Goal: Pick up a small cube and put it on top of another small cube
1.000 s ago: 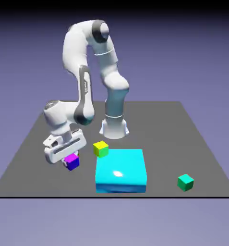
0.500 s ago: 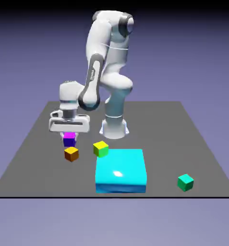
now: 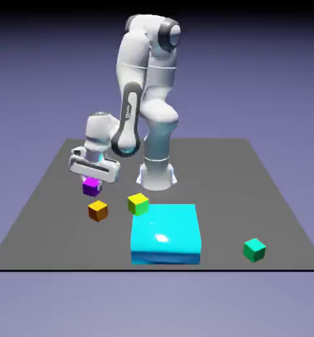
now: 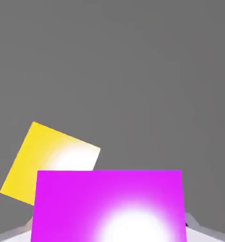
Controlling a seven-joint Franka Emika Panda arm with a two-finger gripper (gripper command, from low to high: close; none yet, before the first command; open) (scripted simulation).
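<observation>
My hand was clamped on small cube, bright pink-purple on top, purple on sides, white shine. Orange cube sat near, browner on sides.

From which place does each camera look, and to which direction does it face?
Exterior view: stands across the table, raised, facing the robot's base and looking down on the tabletop; the whole white arm and its gripper show.

Hand view: sits on the hand and looks along the gripper toward the tabletop; only parts of the fingers show at the bottom edge, either side of the magenta-topped cube, which they grip.

Shared: both show the magenta-topped cube, the orange cube (yellowish from the hand) and the grey tabletop.
</observation>
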